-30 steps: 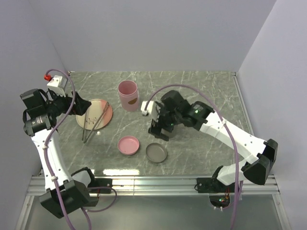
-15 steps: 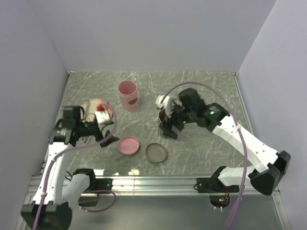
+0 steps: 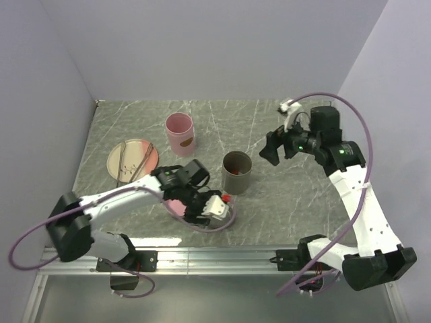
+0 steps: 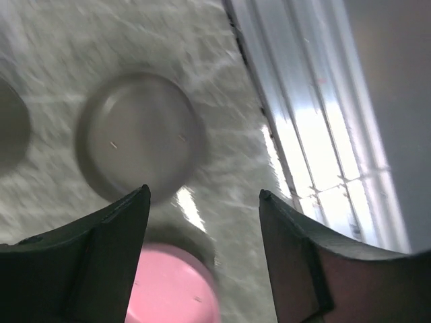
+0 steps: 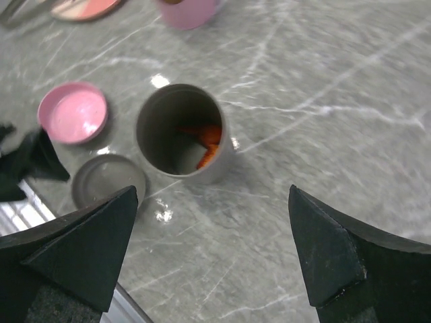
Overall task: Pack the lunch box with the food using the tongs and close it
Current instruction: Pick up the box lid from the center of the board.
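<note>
The lunch box's grey tub (image 3: 237,173) stands upright mid-table with orange food (image 5: 207,145) lying inside it (image 5: 180,138). Its pink tub (image 3: 180,133) stands further back. The silver tongs (image 3: 123,168) lie across the pink plate (image 3: 138,149) at the left, with no gripper on them. My left gripper (image 4: 203,195) is open and holds nothing. It hovers low over the grey lid (image 4: 138,149) and the pink lid (image 4: 172,286) near the front edge. My right gripper (image 5: 212,192) is open and empty, raised to the right of the grey tub.
In the top view my left arm (image 3: 135,195) stretches across the front of the table and covers the grey lid. The metal rail (image 4: 316,134) at the table's front edge lies just beside the lids. Walls close in the left, back and right sides.
My left arm swung from the plate at the left to the lids at front centre, its jaws narrowing a little. My right gripper lifted off the grey tub, back and rightward.
</note>
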